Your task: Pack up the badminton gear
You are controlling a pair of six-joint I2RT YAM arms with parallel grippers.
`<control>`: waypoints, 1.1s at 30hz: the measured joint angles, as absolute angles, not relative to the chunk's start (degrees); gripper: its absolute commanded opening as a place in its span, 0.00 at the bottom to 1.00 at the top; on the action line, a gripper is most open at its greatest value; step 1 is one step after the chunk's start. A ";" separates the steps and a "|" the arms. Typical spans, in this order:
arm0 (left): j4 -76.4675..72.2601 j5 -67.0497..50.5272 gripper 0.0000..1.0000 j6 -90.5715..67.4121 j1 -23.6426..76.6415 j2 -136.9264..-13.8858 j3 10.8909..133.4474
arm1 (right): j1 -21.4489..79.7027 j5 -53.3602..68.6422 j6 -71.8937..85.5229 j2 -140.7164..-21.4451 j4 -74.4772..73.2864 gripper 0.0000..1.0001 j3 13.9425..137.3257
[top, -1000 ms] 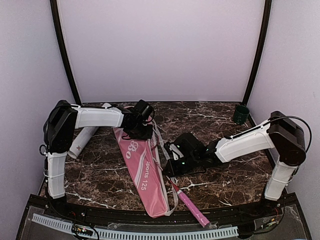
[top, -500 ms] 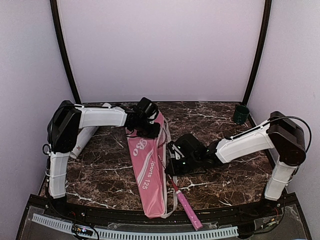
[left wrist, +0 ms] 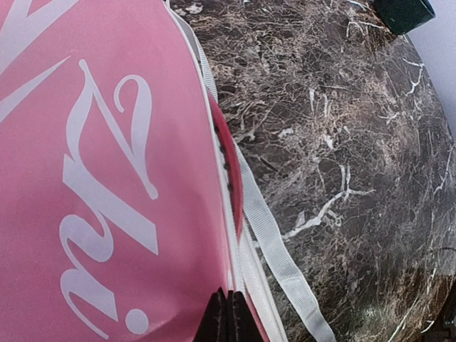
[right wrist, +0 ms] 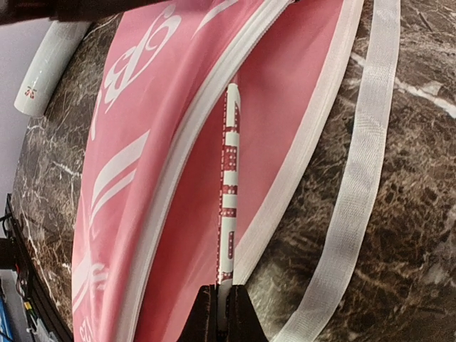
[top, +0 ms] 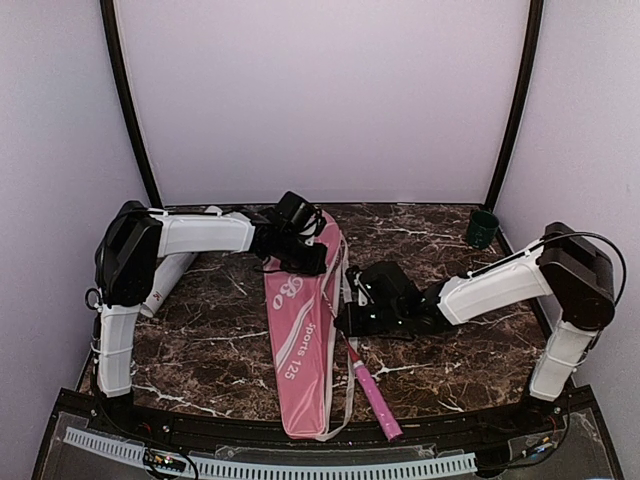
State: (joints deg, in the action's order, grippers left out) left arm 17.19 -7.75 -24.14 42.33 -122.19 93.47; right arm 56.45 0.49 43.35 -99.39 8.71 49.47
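dark marble table (top: 440, 375), on it pink bag (top: 295, 330), white tube (top: 170, 272), green cup (top: 482, 228), racket (top: 372, 395)

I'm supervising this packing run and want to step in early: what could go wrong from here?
1. The right gripper pinches the thin racket shaft lying in the pink bag's opening; pushing could bend it or jam it against the opening's edge.
2. The white strap lies right beside that gripper and may snag.
3. The left gripper holds only the bag's edge, so it might slip.

Soft, even light throughout — wrist views sharp, slightly warped at edges.
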 measured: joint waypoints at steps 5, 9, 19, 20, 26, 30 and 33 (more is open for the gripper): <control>16.71 -9.56 0.00 -24.14 42.35 -122.19 93.65 | 54.81 0.62 43.35 -103.90 15.22 0.00 49.78; 16.56 -9.85 0.00 -24.16 42.30 -122.19 93.62 | 54.28 1.26 43.66 -106.69 18.76 0.00 50.92; 13.41 -13.41 0.00 -24.21 39.55 -122.19 92.62 | 51.16 7.11 41.69 -107.02 23.35 0.49 53.39; 13.34 -14.06 0.00 -24.18 39.16 -122.19 92.58 | 50.89 8.16 40.32 -105.91 22.13 0.50 53.58; 12.91 -14.81 0.00 -23.51 38.30 -122.21 92.58 | 50.68 13.72 37.30 -93.41 12.32 0.52 51.83; 12.78 -14.74 0.00 -23.33 38.15 -122.26 92.58 | 50.81 18.44 36.80 -85.86 6.85 0.49 47.88; 12.51 -14.76 0.00 -23.35 38.15 -122.26 92.58 | 51.70 22.15 37.26 -84.44 3.31 0.46 44.21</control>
